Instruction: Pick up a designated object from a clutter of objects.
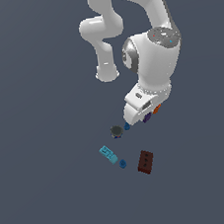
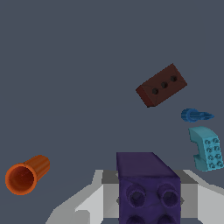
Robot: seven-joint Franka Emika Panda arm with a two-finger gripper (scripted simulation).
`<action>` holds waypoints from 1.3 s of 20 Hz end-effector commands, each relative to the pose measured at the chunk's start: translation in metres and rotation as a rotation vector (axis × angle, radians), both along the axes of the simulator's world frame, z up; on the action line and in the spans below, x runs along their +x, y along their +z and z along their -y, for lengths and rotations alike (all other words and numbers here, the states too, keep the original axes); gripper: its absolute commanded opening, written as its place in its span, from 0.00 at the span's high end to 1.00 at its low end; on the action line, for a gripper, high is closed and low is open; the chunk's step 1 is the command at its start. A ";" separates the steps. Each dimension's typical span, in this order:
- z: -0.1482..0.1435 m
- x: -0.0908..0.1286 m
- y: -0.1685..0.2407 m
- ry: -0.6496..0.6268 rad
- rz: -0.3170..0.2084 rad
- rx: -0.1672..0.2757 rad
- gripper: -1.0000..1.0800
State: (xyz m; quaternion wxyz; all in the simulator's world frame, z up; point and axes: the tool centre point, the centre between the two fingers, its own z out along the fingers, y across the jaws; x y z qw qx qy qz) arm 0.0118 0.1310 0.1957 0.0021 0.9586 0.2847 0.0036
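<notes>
The claw sits clenched around the purple block, beside the orange cup. A shallow grip could let the block slip out on lifting.

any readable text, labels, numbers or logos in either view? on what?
None. No words, numbers or logos in either view.
Purple block: only round studs.
Dark red-brown brick: three holes, no lettering.
Cyan brick: small dots, no print.
Orange cup: plain.
Robot arm: coloured specks on a grey joint cap, too small to read.
</notes>
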 end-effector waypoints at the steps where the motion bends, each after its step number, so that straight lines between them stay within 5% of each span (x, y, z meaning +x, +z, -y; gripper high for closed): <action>1: -0.010 -0.012 0.026 0.000 -0.001 0.000 1.00; 15: -0.056 -0.059 0.147 0.001 -0.006 0.001 1.00; 26: -0.068 -0.069 0.177 0.000 -0.008 0.002 1.00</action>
